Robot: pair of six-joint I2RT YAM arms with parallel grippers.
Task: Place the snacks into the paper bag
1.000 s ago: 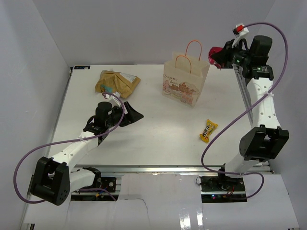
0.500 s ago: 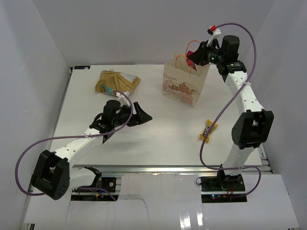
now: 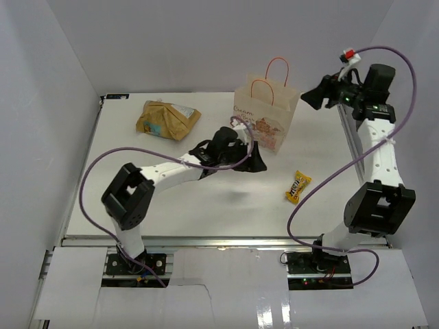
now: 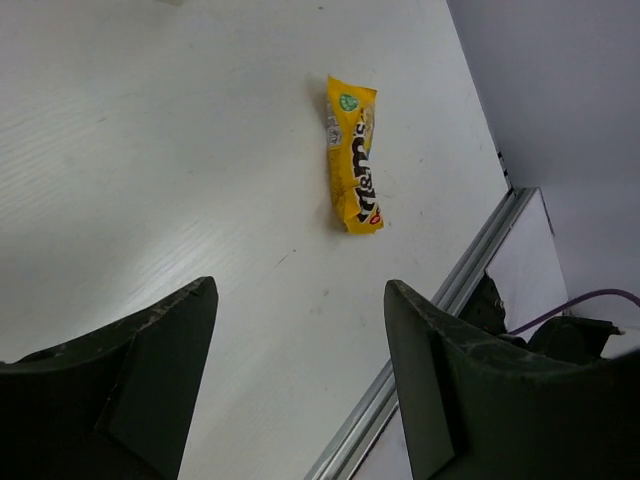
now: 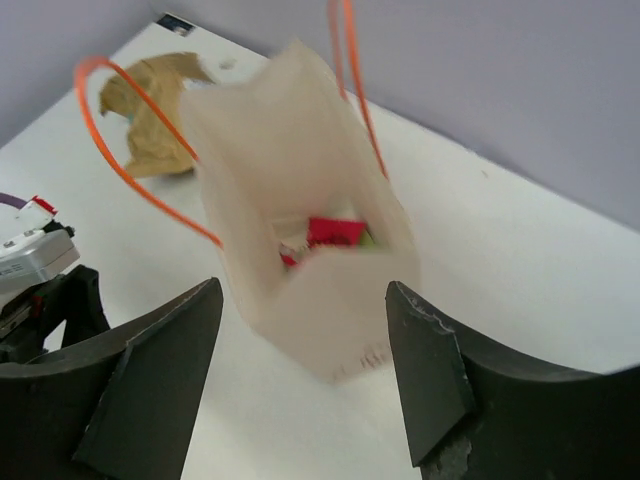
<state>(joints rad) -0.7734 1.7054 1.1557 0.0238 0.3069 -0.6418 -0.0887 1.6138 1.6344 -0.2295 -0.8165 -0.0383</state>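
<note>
Hovering over the middle of the table, our left gripper (image 4: 298, 300) has its fingers spread wide with nothing between them. Ahead of it in the wrist view, at about 1 o'clock, a yellow bar (image 4: 355, 168) lies flat on the white table (image 3: 137, 178). From overhead the bar sits at 4 o'clock from the table's centre, well apart from the paper bag (image 3: 264, 116), which stands upright at 1 o'clock. Our right gripper (image 5: 302, 295) is raised at the bag's 3 o'clock, looking down into its mouth, fingers also parted and empty. A red packet (image 5: 335, 232) shows inside. The big tan-gold bag (image 3: 167, 118) rests at 10 o'clock. We judge the yellow bar light, soft and slick-wrapped, likely to skid if nudged. We would pinch it across its narrow middle, fingers straddling the long sides.
</note>
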